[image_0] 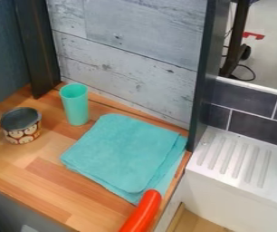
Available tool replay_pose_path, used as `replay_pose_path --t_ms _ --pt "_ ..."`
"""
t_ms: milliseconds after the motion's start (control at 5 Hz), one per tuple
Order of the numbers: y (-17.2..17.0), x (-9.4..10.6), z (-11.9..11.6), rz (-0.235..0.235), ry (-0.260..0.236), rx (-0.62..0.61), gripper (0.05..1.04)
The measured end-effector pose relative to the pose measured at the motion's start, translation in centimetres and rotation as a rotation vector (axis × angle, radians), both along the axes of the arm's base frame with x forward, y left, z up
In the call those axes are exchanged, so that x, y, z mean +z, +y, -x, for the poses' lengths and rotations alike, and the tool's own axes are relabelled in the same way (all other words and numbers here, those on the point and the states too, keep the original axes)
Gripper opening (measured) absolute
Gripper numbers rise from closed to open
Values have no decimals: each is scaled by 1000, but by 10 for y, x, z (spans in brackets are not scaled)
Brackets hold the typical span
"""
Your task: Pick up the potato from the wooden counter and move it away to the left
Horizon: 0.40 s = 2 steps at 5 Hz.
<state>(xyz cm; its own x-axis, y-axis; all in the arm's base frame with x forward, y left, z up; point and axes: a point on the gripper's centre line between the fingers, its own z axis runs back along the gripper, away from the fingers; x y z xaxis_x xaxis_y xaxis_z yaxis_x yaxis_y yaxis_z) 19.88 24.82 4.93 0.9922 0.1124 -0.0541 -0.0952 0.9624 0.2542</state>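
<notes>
red-orange rod [142, 213]: closest thing to me, glossy, rounded at the tip, looks like hard plastic. It'd probably be stiff and a bit slippery. The tip is up against the cloth's near corner, though I can't tell if it actually rests on it.

worktop [20, 167]: butcher-block style wooden strips, smooth, mixed tan and reddish.

turquoise cloth [126, 152]: lying folded flat by the right edge of the worktop, layers fanning out a little toward 4 o'clock. Matte and slightly fuzzy, microfibre maybe. Should be light, floppy, not fragile at all, just keen to unfold on you. I'd pinch a good bite of layers at the 9 o'clock corner, well away from the rod; grab only the top layer and it'll likely peel open.

tool: honestly can't tell how far open it is, or whether it has hold of anything.

patterned pot [21, 126]: at the cloth's 10 o'clock, short and round, dark inside, cartoonish print around the side. Looks rigid; rim's the easy grip.

mint cup [75, 104]: at 11 o'clock, just beside the cloth, upright, tall with a slight taper. Plastic I reckon, so light and tippy. Take it round the middle.

draining board [235, 158]: off at 3 o'clock, white, hard, with raised ribs.

back panel [129, 59]: 12 o'clock, grey weathered-wood look, knots and all.
</notes>
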Motion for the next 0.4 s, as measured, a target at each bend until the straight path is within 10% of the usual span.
replay_pose_path --t_ms 400 --pt "-41 53 20 37 -70 34 1001"
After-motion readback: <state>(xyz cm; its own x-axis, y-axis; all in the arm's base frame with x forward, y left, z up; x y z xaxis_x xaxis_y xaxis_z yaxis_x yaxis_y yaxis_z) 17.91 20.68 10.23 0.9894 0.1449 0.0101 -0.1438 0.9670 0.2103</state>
